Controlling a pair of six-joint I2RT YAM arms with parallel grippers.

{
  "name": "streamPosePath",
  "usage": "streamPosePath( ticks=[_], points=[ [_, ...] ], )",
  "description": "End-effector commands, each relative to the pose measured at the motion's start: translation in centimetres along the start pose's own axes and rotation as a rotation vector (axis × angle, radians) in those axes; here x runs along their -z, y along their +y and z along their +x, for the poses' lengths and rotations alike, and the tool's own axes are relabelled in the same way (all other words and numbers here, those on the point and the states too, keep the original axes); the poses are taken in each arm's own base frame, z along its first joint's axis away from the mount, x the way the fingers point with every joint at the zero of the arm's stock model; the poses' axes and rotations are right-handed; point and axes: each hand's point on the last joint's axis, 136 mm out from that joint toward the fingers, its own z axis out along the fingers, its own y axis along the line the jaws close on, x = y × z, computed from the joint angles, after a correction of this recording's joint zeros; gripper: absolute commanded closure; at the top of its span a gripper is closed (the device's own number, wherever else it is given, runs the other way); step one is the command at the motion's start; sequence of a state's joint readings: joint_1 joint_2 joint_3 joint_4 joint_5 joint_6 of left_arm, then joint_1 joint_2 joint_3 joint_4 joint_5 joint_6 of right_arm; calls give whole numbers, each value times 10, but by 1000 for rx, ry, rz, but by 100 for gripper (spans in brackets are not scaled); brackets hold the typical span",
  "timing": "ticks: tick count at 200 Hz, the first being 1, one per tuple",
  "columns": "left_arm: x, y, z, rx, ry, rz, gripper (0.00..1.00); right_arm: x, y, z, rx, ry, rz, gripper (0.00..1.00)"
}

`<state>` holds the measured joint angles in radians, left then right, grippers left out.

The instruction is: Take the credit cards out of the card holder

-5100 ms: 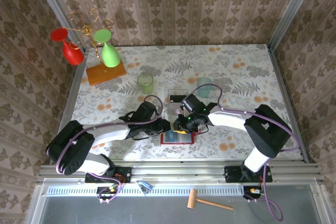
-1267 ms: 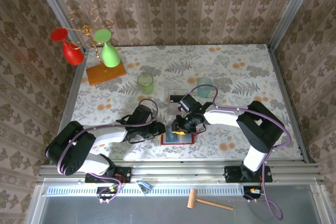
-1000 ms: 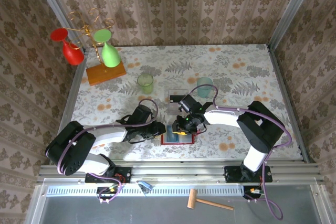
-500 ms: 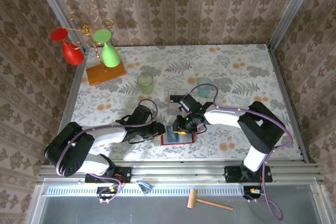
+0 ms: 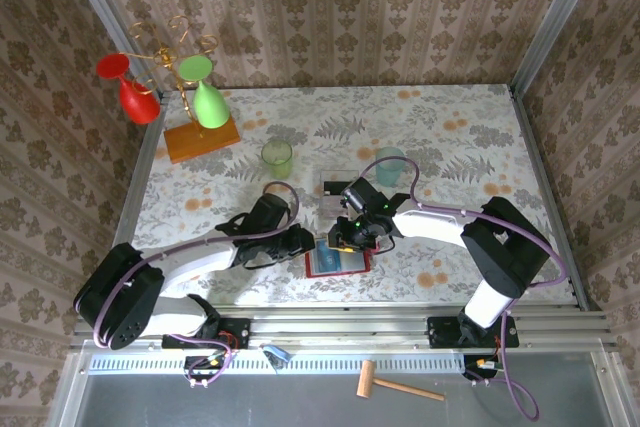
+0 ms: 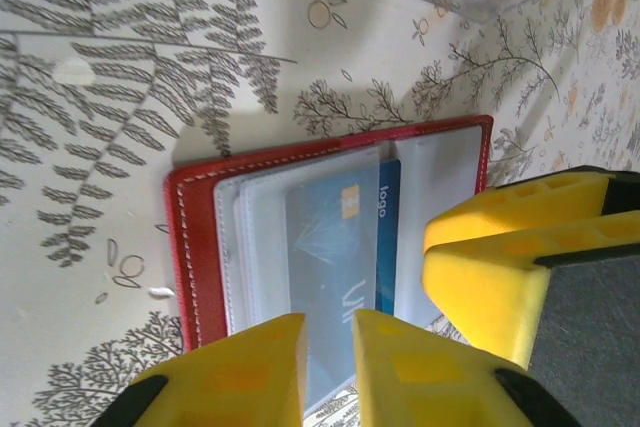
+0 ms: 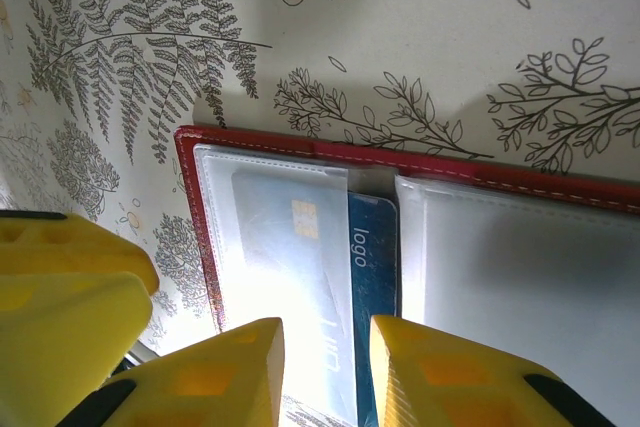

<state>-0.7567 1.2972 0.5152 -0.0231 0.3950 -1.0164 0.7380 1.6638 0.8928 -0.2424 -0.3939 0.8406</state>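
Progress: card holder (image 5: 338, 262) lies open by the tabletop's near edge, with the blue card (image 7: 372, 267) poking partway from its clear pocket, not out yet. Left gripper (image 6: 328, 335) is nearly closed over the card's end, though I can't tell if it's actually pinching, and right gripper (image 7: 325, 335) hangs part-open, gripping nothing. Wrist views give that poking edge, top view gives the placement.

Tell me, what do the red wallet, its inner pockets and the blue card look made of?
Card holder: probably leather or imitation, matte red, pale edge stitching. Pockets: clear glossy plastic, card visible through. Credit card: likely stiff plastic, printed blue.
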Motion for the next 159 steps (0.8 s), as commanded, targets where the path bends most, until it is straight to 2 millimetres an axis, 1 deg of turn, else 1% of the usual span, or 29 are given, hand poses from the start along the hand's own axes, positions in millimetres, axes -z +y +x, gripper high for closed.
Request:
streamPosePath(
  ticks=[1, 30, 60, 112, 159],
  points=[
    [-4, -4, 4, -23, 27, -13, 84, -3, -7, 7, -19, 24, 9, 72],
    [-11, -1, 10, -17, 47, -16, 88, -8, -10, 8, -37, 38, -10, 72],
    [-17, 10, 18, -3, 67, -39, 89, -10, -11, 9, -47, 46, -20, 72],
    [-23, 23, 17, 11, 72, -69, 89, -13, -17, 10, -67, 58, -28, 72],
    [-26, 28, 17, 11, 83, -82, 89, -14, -17, 10, -86, 65, -75, 74]
  ],
)
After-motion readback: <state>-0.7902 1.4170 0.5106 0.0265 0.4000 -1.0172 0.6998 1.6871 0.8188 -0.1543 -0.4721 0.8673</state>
